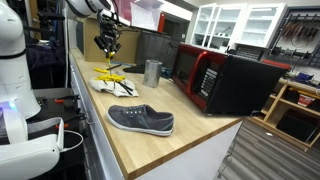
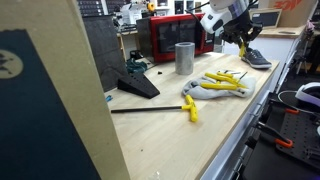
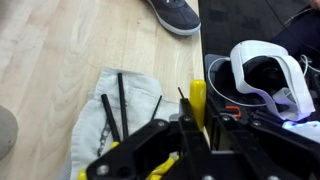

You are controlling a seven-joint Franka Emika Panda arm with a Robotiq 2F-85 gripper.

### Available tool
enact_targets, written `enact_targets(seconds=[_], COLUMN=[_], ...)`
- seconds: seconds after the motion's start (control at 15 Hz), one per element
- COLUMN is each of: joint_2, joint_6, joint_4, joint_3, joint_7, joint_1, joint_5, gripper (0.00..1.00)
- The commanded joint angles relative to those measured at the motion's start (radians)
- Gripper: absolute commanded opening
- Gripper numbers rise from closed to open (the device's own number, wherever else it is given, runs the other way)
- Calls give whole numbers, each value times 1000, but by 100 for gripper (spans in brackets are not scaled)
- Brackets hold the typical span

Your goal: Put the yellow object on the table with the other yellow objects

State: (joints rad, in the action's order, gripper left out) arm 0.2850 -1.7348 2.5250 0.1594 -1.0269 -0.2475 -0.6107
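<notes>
Workshop, wooden table [image 1: 197,122]: gripper [image 1: 108,46] closed narrow on a yellow piece [image 3: 198,100], above the yellow pile [image 1: 112,81]; best lowered straight and released low, landing it among them.

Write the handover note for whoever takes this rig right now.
The tool hangs above the table, apparently shut on the yellow object.
Most of the other yellow objects lie on a white cloth on the table, roughly below the tool.
Done: the yellow object is lifted and carried over the pile.
Left: lower it, set it down among the other yellow objects, open the tool and back away.
</notes>
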Motion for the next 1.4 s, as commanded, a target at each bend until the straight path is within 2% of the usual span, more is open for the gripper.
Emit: enact_targets(seconds=[0.0, 0.07, 0.13, 0.2, 0.73, 1.13, 1.33], joint_2=[14, 12, 11, 12, 40, 71, 89], joint_6=[-32, -32, -31, -29, -41, -63, -81], joint_4=[15, 14, 13, 11, -16, -75, -92], joint_3=[9, 10, 10, 8, -3, -14, -22], joint_7=[99, 118, 129, 133, 136, 194, 202], joint_1=[3, 2, 0, -2, -10, -4, -2], joint_5=[-45, -48, -49, -41, 69, 212, 245], gripper=[4, 4, 41, 42, 99, 100, 100])
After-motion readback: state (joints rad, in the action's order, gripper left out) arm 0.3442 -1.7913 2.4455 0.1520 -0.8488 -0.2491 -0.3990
